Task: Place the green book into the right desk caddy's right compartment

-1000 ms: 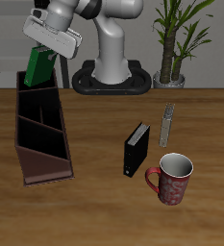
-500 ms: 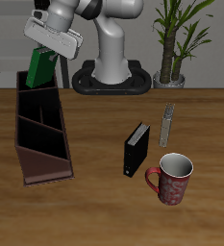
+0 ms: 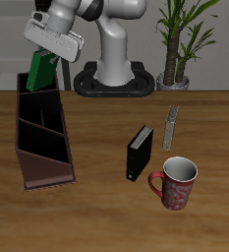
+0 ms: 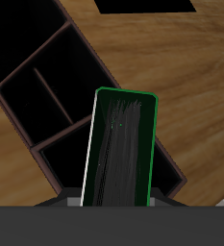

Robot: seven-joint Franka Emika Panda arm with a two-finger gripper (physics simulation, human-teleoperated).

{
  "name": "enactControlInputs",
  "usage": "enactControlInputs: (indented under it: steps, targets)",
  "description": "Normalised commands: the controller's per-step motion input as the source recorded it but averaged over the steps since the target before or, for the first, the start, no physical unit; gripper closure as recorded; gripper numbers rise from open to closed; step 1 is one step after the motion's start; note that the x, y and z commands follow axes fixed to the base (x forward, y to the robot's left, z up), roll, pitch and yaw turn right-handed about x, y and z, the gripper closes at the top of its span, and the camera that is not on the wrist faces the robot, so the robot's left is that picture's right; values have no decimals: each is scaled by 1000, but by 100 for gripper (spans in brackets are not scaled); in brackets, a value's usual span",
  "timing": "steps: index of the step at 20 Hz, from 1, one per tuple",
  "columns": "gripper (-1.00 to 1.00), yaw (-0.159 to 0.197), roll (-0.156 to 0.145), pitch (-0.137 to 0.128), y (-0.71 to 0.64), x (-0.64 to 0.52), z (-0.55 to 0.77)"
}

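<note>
My gripper [image 3: 49, 51] is shut on the green book [image 3: 39, 71] and holds it tilted over the far end of the right desk caddy [image 3: 42, 138], above its right compartment [image 3: 39, 101]. The book's lower end hangs at about the rim of that section. In the wrist view the green book [image 4: 120, 149] fills the middle, white page edges along one side, with the dark reddish-brown caddy [image 4: 65, 77] and its slanted dividers beneath it. The gripper's fingers show at the bottom there, on either side of the book.
A small black book [image 3: 139, 152] stands near the table's middle. A red patterned mug [image 3: 176, 183] sits near the front edge. A thin grey object [image 3: 170, 127] lies behind the mug. The robot base [image 3: 114, 79] and a potted plant [image 3: 177, 44] stand at the back.
The gripper and the green book have come down very slightly; otherwise nothing has visibly moved.
</note>
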Motion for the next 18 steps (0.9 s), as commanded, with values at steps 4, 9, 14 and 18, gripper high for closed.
enactControlInputs:
  steps: [4,9,14,18]
  targets:
    - [100,-6,6,8,42,-7,-78]
    - [100,-5,-1,4,-9,2,-124]
    - [100,-6,-5,21,-58,29,-201]
    - [100,-16,-13,39,-60,77,-151]
